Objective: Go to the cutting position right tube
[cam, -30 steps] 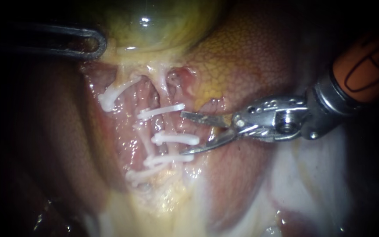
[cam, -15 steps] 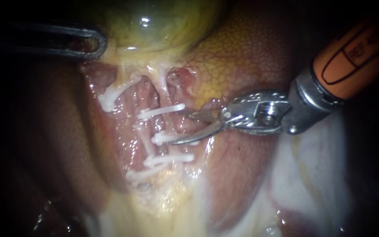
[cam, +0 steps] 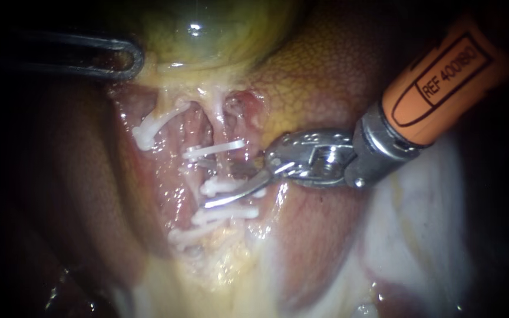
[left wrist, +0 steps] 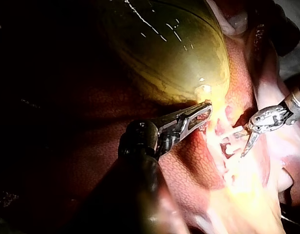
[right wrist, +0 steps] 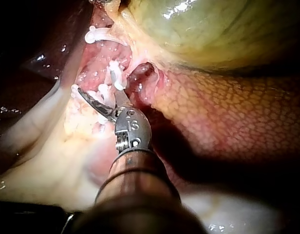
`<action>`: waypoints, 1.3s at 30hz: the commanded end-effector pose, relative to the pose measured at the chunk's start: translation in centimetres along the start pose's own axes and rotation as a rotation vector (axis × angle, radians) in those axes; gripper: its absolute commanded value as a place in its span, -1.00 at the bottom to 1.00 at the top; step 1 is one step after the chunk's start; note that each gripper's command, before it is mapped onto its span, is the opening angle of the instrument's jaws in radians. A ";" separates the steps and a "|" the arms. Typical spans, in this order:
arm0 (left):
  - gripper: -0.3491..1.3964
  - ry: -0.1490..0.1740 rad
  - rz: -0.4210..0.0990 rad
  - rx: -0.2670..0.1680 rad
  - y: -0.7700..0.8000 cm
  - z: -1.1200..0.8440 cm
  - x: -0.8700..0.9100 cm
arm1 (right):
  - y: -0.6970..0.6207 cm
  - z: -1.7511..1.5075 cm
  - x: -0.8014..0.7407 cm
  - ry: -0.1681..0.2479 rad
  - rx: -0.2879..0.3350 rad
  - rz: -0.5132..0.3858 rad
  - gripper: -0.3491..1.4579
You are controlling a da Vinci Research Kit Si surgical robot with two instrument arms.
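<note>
Over the liver (cam: 325, 76), with the gallbladder (cam: 207, 29) at twelve o'clock, our left instrument (cam: 132, 59) is gripping the gallbladder's edge at ten o'clock, jaws closed on it. Our right instrument (cam: 204, 184), entering from two o'clock, is reaching centre after sliding in from three o'clock. Its blades are gaping around the right tube (cam: 219, 121), just six o'clock of the top clip (cam: 216, 148), so we are judging the cutting position nearly reached.

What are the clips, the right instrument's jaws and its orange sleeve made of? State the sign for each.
Clips: probably plastic; opaque white, matte, moulded-looking bars.
Right instrument, its jaws: metal, likely steel; silver, polished, with sharp glints.
Orange sleeve: looks like a smooth plastic or coated cover, with a soft sheen and printed marks; which of the two, I cannot tell.
</note>
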 end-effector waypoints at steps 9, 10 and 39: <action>-1.00 0.000 0.000 -0.001 -0.01 0.01 -0.01 | 0.18 0.11 0.03 0.087 0.064 -0.037 0.67; -1.00 0.000 0.000 -0.001 -0.01 0.01 0.00 | 0.18 0.13 0.03 0.090 0.064 -0.038 0.67; -1.00 0.000 0.000 -0.001 -0.01 0.01 0.00 | -0.14 0.24 0.31 0.203 0.223 -0.066 0.56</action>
